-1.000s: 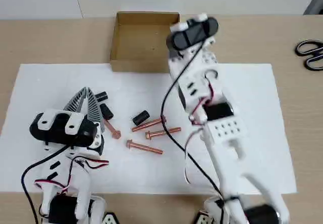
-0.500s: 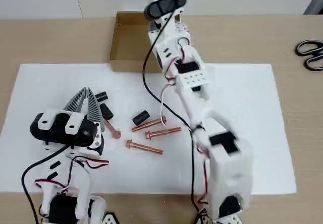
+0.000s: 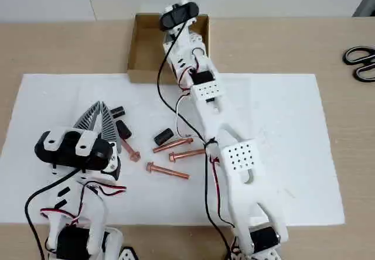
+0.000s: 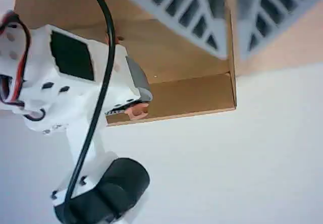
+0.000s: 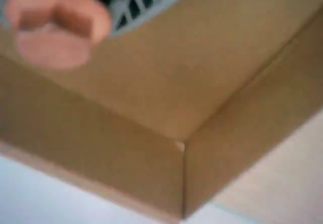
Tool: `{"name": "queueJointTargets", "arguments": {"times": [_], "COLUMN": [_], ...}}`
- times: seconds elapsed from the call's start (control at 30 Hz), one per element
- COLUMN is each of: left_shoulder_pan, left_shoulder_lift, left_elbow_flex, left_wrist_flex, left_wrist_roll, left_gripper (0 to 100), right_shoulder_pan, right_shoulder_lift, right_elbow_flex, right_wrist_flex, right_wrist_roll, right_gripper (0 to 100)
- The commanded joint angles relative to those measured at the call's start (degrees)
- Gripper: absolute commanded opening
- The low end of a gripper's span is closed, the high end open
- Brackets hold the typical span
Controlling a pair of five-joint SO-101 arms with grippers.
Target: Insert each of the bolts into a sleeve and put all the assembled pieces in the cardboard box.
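Note:
The cardboard box stands at the far edge of the white sheet. My right arm stretches over it, with my right gripper shut on a bolt in a black sleeve. The bolt's copper head hangs above the box floor. Three black sleeves and several copper bolts lie loose on the sheet. My left gripper rests shut and empty beside the nearest sleeve, its grey fingers pointing toward the box.
A white sheet covers the middle of the wooden table. A pair of scissors lies at the far right edge. The right arm's long body crosses the sheet just right of the loose bolts.
The right arm has swung left and away, from beside the box's right corner to over the box. The left arm and the loose parts have not moved.

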Motion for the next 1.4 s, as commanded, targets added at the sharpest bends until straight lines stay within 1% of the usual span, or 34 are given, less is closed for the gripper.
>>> {"name": "queueJointTargets", "arguments": {"times": [0.0,0.3,0.93,1.0,1.1,1.17,1.37], "left_shoulder_pan": [-0.2,0.2,-0.1,-0.1,-0.1,-0.1,-0.2], "left_shoulder_lift": [-0.7,-0.7,-0.8,-0.8,-0.8,-0.8,-0.8], "left_elbow_flex": [0.7,2.9,2.9,2.9,2.9,2.9,2.9], "left_wrist_flex": [-1.2,-1.5,-1.5,-1.5,-1.5,-1.5,-1.5], "left_wrist_roll": [0.1,0.1,0.1,0.1,0.1,0.1,0.1], "left_gripper": [1,1,1,1,1,1,1], "right_shoulder_pan": [0.0,0.1,0.2,0.2,0.2,0.2,0.8], "right_shoulder_lift": [1.7,4.3,4.3,4.3,4.3,4.3,4.2], "right_elbow_flex": [-8.9,-12.6,-14.0,-14.0,-14.0,-14.0,-15.5], "right_wrist_flex": [2.5,11.9,18.9,19.0,22.5,24.5,25.0], "right_wrist_roll": [-0.2,-0.2,-0.2,-0.1,-0.1,-0.1,-0.1], "right_gripper": [0.4,0.9,1.3,5.4,16.0,21.0,20.5]}}
